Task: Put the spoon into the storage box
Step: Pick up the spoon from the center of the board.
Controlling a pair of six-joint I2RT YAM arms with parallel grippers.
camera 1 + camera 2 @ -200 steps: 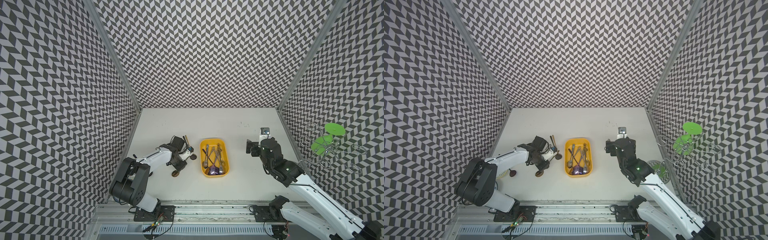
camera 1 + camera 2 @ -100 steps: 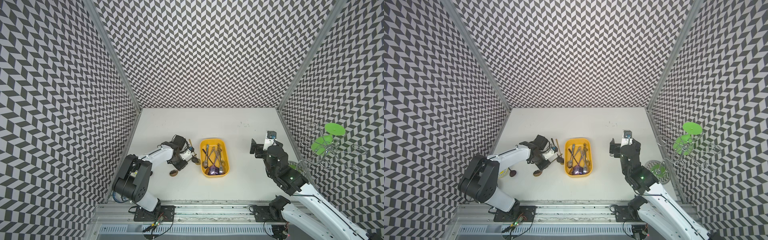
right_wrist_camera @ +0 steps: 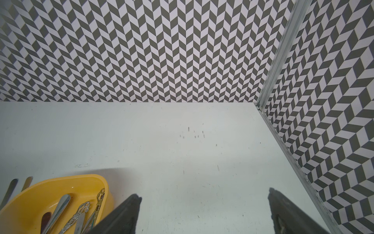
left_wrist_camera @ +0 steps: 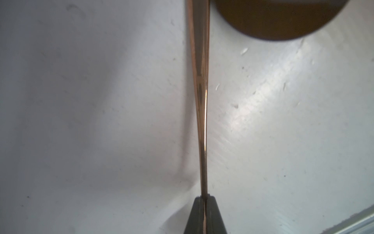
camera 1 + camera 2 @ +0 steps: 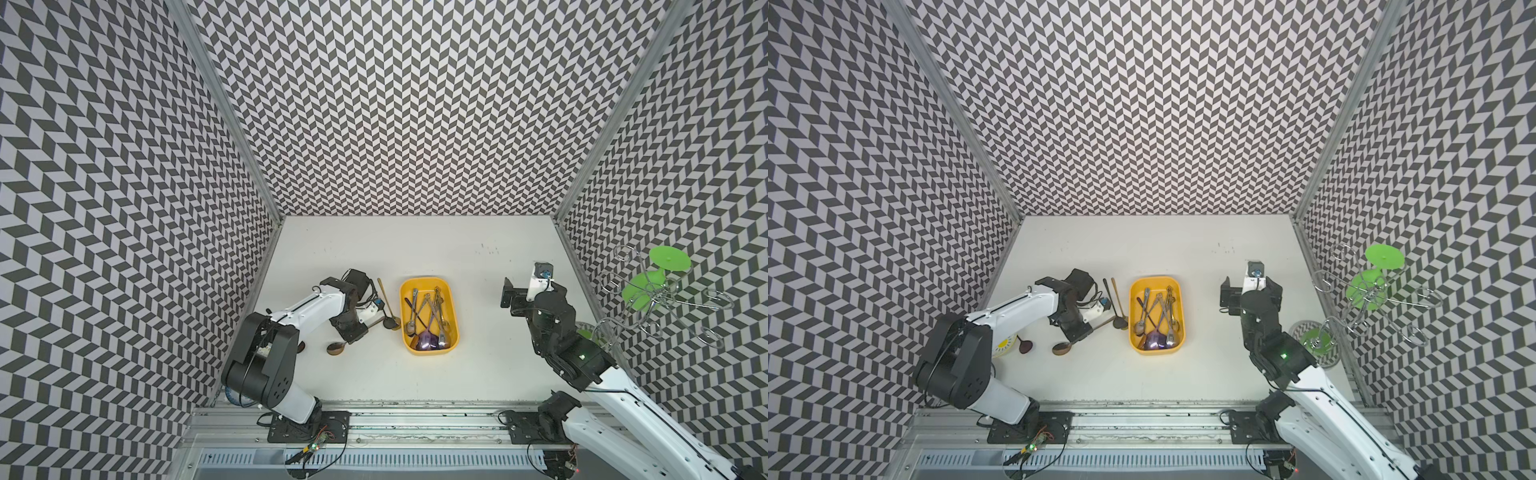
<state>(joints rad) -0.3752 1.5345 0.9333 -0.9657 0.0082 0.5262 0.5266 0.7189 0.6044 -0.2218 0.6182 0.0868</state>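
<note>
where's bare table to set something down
Widest free patch: between the storage box and the back wall. Also bare between the box and the right claw, and between the box and the front rail. Crowded: loose spoons beside the box near the left claw.

Left gripper (image 4: 204, 199): now clamped on copper spoon (image 4: 202, 101) handle; bowl nudged farther from storage box (image 5: 432, 352). Right gripper (image 3: 203, 192): withdrawn slightly from box.
</note>
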